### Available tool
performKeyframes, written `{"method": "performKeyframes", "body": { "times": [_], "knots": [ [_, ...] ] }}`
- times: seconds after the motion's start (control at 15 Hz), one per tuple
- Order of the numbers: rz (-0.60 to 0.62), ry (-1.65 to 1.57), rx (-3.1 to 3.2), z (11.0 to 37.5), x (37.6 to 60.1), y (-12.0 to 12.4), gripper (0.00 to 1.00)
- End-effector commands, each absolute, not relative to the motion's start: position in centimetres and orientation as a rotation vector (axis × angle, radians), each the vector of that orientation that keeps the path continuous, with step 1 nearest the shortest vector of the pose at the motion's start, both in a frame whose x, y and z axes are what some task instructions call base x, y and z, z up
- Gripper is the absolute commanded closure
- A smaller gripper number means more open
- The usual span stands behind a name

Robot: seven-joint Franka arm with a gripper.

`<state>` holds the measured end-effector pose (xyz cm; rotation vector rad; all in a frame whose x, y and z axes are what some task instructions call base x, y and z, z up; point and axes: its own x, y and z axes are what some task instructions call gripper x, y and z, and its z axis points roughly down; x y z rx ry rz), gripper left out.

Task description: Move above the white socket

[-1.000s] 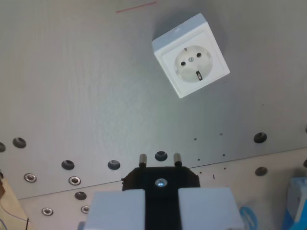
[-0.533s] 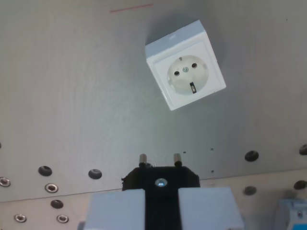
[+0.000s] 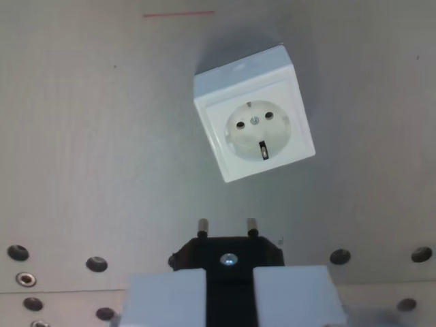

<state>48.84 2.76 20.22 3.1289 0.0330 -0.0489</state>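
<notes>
A white square socket (image 3: pixel 253 116) lies on the grey table, tilted, in the upper middle of the wrist view. Its round face shows two pin holes and a small dark slot. My gripper (image 3: pixel 228 296) sits at the bottom middle, its two pale fingers (image 3: pixel 163 300) shut on a black plug (image 3: pixel 228 253). The plug's two metal pins point up the picture toward the socket, and a gap of bare table separates them from it.
A row of round holes (image 3: pixel 95 263) crosses the table surface (image 3: pixel 82 150) along the bottom of the view, on both sides of the plug. A thin red line (image 3: pixel 178 13) marks the table at the top.
The camera has moved toward the socket: it now appears larger, lower and a little further left in the picture. The holes have slid downward. The plug stays held.
</notes>
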Motion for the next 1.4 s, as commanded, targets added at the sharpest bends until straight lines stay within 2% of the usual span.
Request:
{"method": "performKeyframes", "body": {
  "times": [0.07,0.6,1.4],
  "knots": [
    [0.116,0.313,3.106,18.6,48.5,2.0,1.00],
    [0.122,0.437,3.078,15.1,48.1,1.1,1.00],
    [0.128,0.494,3.059,11.9,47.6,0.3,1.00]
  ]
}}
